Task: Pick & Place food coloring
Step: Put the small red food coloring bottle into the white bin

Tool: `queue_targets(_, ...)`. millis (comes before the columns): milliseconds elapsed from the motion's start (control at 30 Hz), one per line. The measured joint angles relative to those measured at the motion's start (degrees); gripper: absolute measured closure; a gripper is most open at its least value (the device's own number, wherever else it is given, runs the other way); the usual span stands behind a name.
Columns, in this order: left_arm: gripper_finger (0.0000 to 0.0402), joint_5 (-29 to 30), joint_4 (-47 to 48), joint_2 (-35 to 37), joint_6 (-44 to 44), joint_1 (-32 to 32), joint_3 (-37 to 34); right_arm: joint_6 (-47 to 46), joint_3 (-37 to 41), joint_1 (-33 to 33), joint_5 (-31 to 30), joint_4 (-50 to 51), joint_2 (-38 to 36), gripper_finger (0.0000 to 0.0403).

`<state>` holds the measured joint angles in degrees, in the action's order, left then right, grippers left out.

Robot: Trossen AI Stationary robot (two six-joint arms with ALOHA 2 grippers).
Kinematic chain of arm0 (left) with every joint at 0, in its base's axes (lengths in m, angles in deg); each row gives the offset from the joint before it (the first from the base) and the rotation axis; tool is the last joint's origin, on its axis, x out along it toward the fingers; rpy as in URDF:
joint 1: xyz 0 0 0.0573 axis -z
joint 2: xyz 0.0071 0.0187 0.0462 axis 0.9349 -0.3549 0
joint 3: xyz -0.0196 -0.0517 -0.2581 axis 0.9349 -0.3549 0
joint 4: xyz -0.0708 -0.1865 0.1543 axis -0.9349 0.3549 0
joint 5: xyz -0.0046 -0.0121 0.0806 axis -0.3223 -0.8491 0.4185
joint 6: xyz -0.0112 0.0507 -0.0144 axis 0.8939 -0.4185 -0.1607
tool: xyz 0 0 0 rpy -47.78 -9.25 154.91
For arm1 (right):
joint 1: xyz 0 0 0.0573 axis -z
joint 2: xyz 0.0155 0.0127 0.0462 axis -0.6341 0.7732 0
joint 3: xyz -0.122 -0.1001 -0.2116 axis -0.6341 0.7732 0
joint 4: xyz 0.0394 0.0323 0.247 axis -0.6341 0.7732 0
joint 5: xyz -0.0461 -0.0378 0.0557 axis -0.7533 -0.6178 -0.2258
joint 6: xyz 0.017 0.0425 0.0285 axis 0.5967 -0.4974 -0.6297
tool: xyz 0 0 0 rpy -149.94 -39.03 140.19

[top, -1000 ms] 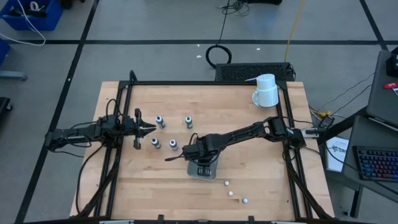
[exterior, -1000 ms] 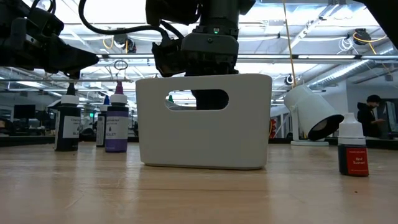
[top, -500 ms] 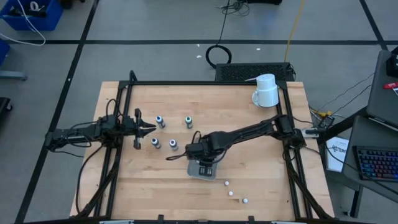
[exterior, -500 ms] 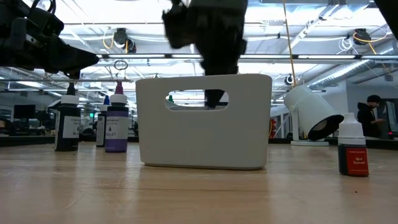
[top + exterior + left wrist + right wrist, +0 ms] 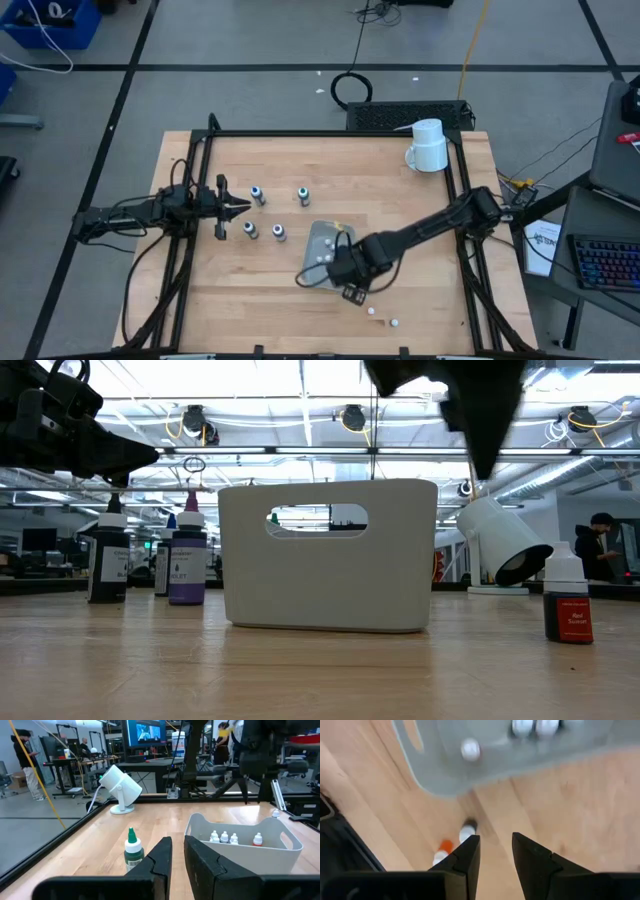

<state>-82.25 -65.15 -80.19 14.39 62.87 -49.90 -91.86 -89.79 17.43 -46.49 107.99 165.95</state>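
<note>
The white bin (image 5: 322,246) stands mid-table and holds several small white-capped bottles (image 5: 224,838). Four tiny food coloring bottles with dark caps (image 5: 257,194) (image 5: 303,195) (image 5: 250,230) (image 5: 279,232) stand upright on the wood to the bin's left. Two show dark-bodied in the low view (image 5: 108,560) (image 5: 187,556). My right gripper (image 5: 345,280) (image 5: 496,852) hangs open and empty above the bin's near right corner, high in the low view (image 5: 483,455). My left gripper (image 5: 240,207) (image 5: 178,857) waits level beside the four bottles, fingers nearly together, a green-capped bottle (image 5: 132,851) just ahead.
Small white-capped bottles (image 5: 371,311) (image 5: 393,323) stand near the table's near right edge; one is red-labelled (image 5: 567,600), and two show below my right gripper (image 5: 467,830) (image 5: 442,852). A white lamp (image 5: 428,145) sits at the far right corner. Black frame rails (image 5: 462,190) run along the table's sides.
My right gripper dipped down into the bin, then rose out of it and moved toward the table's near right edge, leaving the bin uncovered. The bin and the four bottles stayed where they were.
</note>
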Motion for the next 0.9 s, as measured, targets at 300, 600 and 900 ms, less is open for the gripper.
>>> queue_targets(300, 0.0344, 0.0, 0.0, 0.0, 0.0, 0.0, 0.0, -8.4, 7.5, -3.8, 0.1, -7.2, -1.0, 0.0301)
queue_targets(600, 0.0344, 0.0, 0.0, 0.0, 0.0, 0.0, 0.0, -10.7, 13.9, -5.0, 3.1, -18.1, -1.1, 0.03)
queue_targets(900, 0.0344, 0.0, 0.0, 0.0, 0.0, 0.0, 0.0, -12.0, 16.7, -5.2, 3.1, -20.2, -1.1, 0.0302)
